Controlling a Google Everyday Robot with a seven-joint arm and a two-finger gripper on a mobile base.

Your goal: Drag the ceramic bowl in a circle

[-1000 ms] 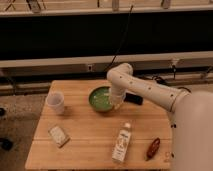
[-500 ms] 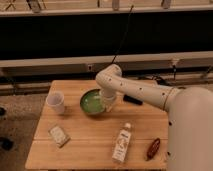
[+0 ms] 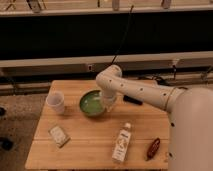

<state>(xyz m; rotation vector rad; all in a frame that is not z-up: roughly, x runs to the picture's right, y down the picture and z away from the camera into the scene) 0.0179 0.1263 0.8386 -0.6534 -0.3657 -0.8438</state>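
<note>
Ceramic bowl held at its right rim, mid-counter

Ceramic bowl (image 3: 92, 103) sits on the wooden counter (image 3: 95, 140), a little left of the middle and toward the far edge. It is green, with a darker rim and a paler inside. The gripper (image 3: 109, 103) comes down from the white arm (image 3: 140, 90) onto the bowl's right rim, its jaws pressed together on that rim, so far as the view lets one tell. The arm reaches in from the robot's body at the right.

A small white cup (image 3: 56, 102) stands upright near the bowl's left side, apart from it. A flat packet (image 3: 59, 135) lies near the front left corner. A white bottle (image 3: 122, 143) lies on its side toward the front, and a dark reddish object (image 3: 153, 148) rests just to its right.
</note>
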